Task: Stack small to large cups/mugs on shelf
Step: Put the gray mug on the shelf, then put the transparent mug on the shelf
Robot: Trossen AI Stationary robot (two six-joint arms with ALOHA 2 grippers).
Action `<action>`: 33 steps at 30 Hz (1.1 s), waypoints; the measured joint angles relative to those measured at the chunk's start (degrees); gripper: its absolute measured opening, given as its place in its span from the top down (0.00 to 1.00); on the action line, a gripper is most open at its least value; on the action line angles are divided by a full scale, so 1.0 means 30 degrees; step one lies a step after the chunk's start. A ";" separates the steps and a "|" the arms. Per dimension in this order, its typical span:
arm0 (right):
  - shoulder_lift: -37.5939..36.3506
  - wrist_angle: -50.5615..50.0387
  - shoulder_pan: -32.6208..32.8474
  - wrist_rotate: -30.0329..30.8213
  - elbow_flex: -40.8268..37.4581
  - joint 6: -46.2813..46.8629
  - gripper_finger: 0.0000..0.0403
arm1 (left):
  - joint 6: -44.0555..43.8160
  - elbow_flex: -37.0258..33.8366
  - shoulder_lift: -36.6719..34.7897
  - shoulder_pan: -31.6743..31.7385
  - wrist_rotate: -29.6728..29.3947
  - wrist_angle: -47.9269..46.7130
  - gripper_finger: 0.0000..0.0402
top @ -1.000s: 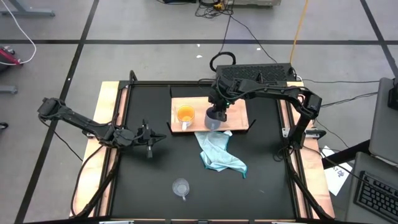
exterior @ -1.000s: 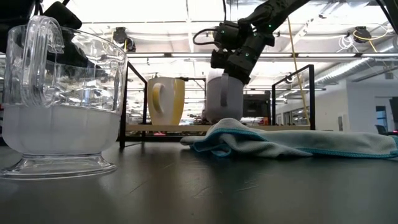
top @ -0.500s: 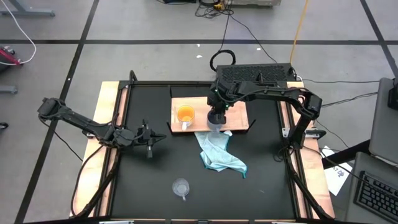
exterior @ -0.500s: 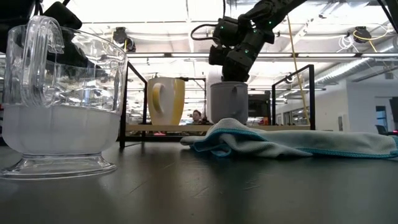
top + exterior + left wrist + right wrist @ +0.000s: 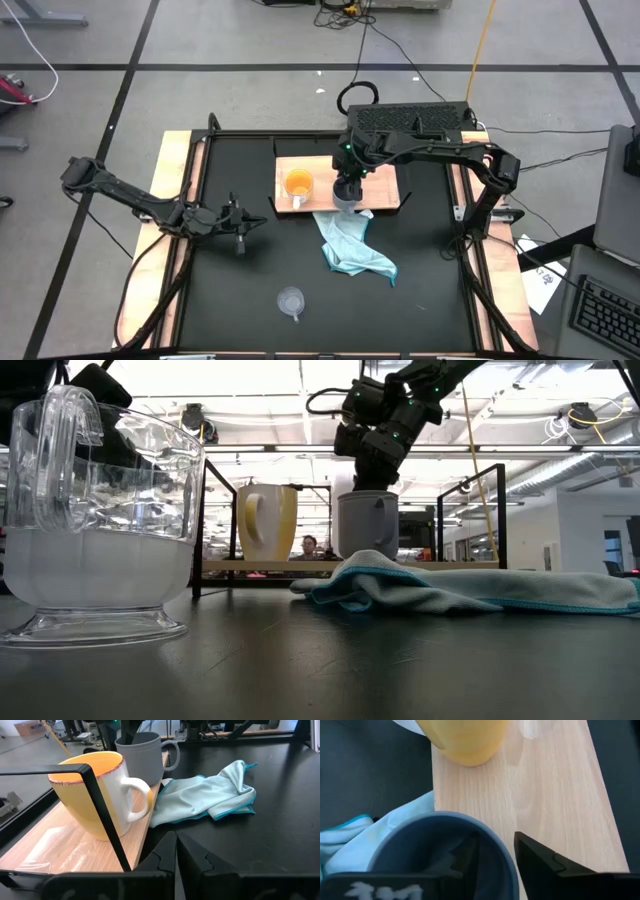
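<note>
From above, the right gripper (image 5: 346,186) hangs over the round grey-blue ceramic mug (image 5: 343,194), which stands on the flat light-brown wooden shelf (image 5: 383,183) beside the orange mug with a white handle (image 5: 297,185). The small clear glass cup (image 5: 291,300) sits well apart at the table's near edge; the left gripper (image 5: 238,222) waits closed and empty over the black tabletop.

At table height, the grey-blue mug (image 5: 367,525) rests upright on the shelf (image 5: 450,565), behind the crumpled light blue cloth (image 5: 470,590).

The left wrist camera shows both mugs empty.

The right wrist camera shows one finger inside the grey-blue mug (image 5: 415,842) and one outside, jaws straddling the wall but parted from it. A careless lift could likely snag the rim and tip the mug onto the cloth.
</note>
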 joint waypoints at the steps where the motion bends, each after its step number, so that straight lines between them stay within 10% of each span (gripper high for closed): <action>1: 0.0000 0.0006 0.0000 -0.0005 0.0000 0.0000 0.70 | -0.0022 0.0000 0.0000 0.0000 -0.0007 0.0000 0.95; 33: -0.5763 -0.1026 0.0248 0.0045 0.0000 0.1413 0.66 | 0.0226 -0.0007 -0.0007 0.0000 -0.0007 0.0089 0.95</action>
